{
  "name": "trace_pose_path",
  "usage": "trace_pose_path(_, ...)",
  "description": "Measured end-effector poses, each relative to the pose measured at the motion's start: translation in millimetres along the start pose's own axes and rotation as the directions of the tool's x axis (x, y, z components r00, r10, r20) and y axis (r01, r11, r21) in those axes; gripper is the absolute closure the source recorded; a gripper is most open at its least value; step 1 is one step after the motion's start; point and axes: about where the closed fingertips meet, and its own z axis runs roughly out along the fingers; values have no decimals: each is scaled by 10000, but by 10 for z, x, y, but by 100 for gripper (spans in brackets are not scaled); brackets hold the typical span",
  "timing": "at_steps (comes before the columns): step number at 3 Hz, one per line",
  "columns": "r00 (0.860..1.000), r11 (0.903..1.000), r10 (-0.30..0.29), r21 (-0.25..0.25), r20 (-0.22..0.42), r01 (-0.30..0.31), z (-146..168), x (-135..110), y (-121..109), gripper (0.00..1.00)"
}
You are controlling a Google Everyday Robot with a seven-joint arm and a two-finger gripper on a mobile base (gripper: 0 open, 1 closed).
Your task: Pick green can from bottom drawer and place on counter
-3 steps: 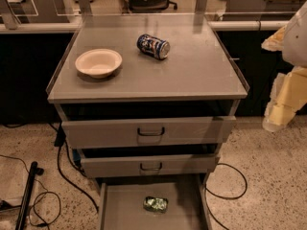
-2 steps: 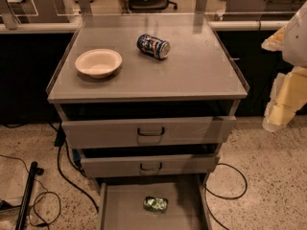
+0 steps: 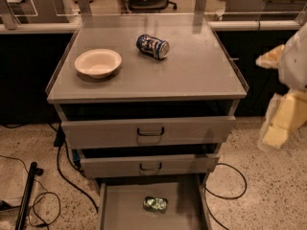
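The green can (image 3: 155, 204) is seen in the open bottom drawer (image 3: 117, 212); its markings cannot be read.
The end effector (image 3: 279, 124) is held right of the surface (image 3: 192, 75) edge, apart; it is open.

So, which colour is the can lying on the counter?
The can is blue and white, in the camera view; the gripper hangs right of the counter.

The blurred tool (image 3: 280, 121) is cut off by the right edge, the bottom drawer (image 3: 125, 210) by the lower.
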Motion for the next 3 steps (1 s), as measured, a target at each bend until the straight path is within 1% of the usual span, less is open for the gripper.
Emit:
trace_pose_path(1, 9980, 9992, -142, -367, 621, 165, 384, 38, 307, 0)
trace_pose_path(2, 9933, 9976, -134, -667, 1148, 211, 813, 3, 606, 0)
trace_pose_path(3, 9946, 9984, 46, -563, 1033, 13, 1317, 73, 782, 0)
